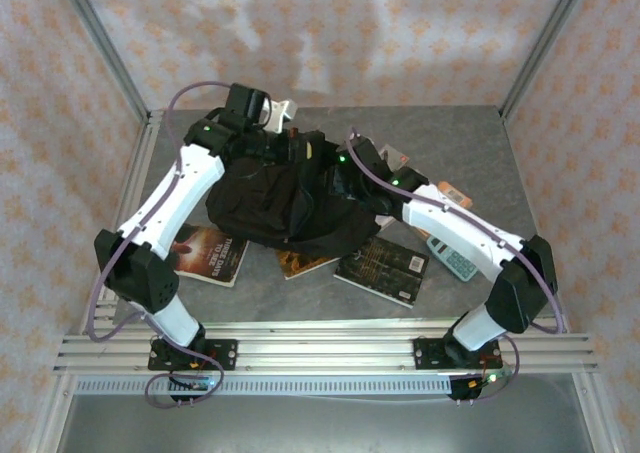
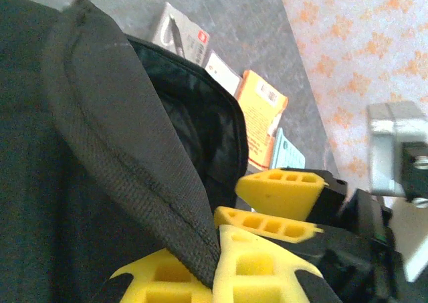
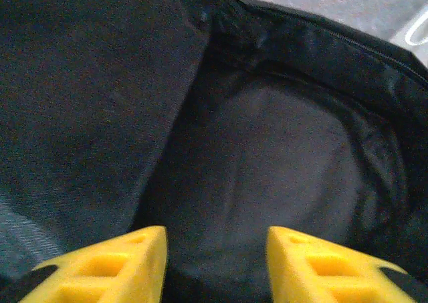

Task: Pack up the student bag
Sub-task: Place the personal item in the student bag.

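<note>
A grey stone-patterned worktop [image 1: 470,143] carries everything. At its middle lies the student bag [image 1: 270,203], a large black soft fabric backpack, slumped, with its mouth gaping toward the right.

The white-and-black left arm [image 1: 185,188] reaches up to the bag's far left corner. The matching right arm [image 1: 465,233] comes in from the right to the bag's opening.

Three books lie flat along the bag's near edge:
- A dark paperback book with orange lettering [image 1: 212,253] lies on the left, near the left arm's elbow.
- A brown-covered book [image 1: 300,263] in the middle lies partly under the bag.
- A dark rectangular book with pale print [image 1: 385,268] lies on the right, its far edge touching the bag's fabric.

A teal-grey calculator [image 1: 453,260] lies just beside that last book and is partly covered by the right arm.

The left end effector [image 2: 215,253] has its yellow fingers closed on the bag. A ribbed hem of the opening flap is pinched between them and lifted.

The right end effector [image 3: 215,263] sits inside the bag's mouth, facing the dark lining. Its yellow fingers stand apart with nothing between them.

Beyond the bag's rim, in the left wrist view, a flat orange packet [image 2: 261,109] and a small white card packet [image 2: 180,35] lie on the worktop, right next to each other
</note>
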Available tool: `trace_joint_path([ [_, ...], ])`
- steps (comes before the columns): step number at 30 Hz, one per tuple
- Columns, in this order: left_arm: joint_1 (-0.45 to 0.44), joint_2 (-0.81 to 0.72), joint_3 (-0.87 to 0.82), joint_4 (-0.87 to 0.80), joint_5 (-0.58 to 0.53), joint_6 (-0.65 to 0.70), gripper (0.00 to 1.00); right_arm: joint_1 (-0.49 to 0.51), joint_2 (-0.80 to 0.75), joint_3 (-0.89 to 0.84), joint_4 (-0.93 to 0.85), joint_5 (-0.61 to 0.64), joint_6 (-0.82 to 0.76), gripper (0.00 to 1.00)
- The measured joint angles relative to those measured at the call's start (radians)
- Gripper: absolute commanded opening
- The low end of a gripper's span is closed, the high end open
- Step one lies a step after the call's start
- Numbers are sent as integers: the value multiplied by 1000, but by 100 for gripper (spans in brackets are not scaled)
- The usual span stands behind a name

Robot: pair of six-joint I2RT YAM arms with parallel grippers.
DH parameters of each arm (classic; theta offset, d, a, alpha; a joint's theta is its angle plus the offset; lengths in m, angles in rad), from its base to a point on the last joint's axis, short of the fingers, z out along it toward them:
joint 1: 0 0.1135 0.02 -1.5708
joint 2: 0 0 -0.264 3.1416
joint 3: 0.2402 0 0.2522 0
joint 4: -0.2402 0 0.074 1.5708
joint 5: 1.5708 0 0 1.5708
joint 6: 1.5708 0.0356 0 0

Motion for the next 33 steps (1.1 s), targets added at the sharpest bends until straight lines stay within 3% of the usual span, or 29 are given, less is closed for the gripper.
trace_joint_path([
  [6,-34,26,-53,50,24,-6,3,-23,33,-82,31,-62,51,23],
  [15,-34,48,-107,87,17,-40,34,-60,138,-109,251,-280,190,23],
  [25,-34,32,-117,87,-43,-50,52,-60,159,-103,338,-358,271,23],
  [28,-34,13,-127,87,-53,-53,51,-60,159,-103,343,-365,279,23],
  [33,-55,-17,-134,90,-56,-56,27,-60,159,-94,349,-369,286,22],
])
